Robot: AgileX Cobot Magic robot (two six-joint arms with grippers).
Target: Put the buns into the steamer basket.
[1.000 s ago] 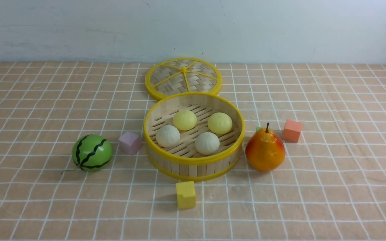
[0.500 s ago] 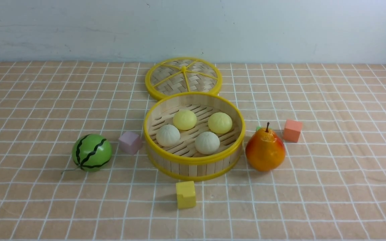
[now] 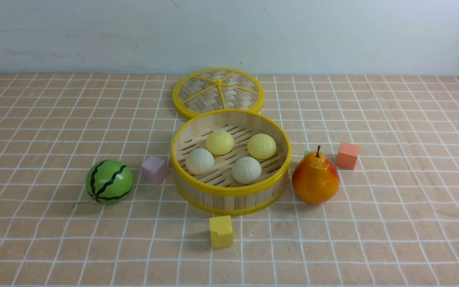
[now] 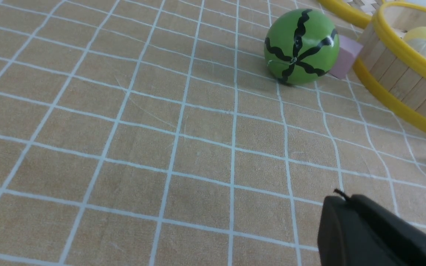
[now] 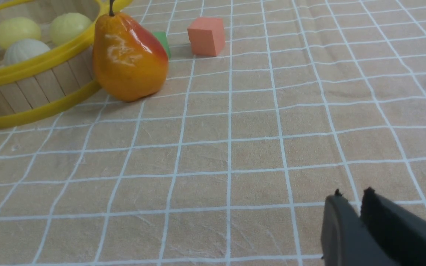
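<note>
- Since the earlier frames: no visible displacement of buns [image 3: 246, 170], steamer basket [image 3: 231, 190] or pear [image 3: 316, 181].
- Bun location: all four inside the basket, centre of the front view, resting on the slatted bottom, two pale yellow behind two off-white.
- Meaning for the task: loading judged complete; no further transfer apparently required.
- Left gripper [image 4: 344, 195]: clenched, with nothing between the fingertips; seen at lower right of the left wrist view.
- Right gripper [image 5: 353, 193]: slightly parted, unloaded; seen at lower right of the right wrist view, well apart from the basket.
- Arm pose: both outside the front view; judged retracted. Avoid further contact with the basket, to prevent disturbing the buns.
</note>
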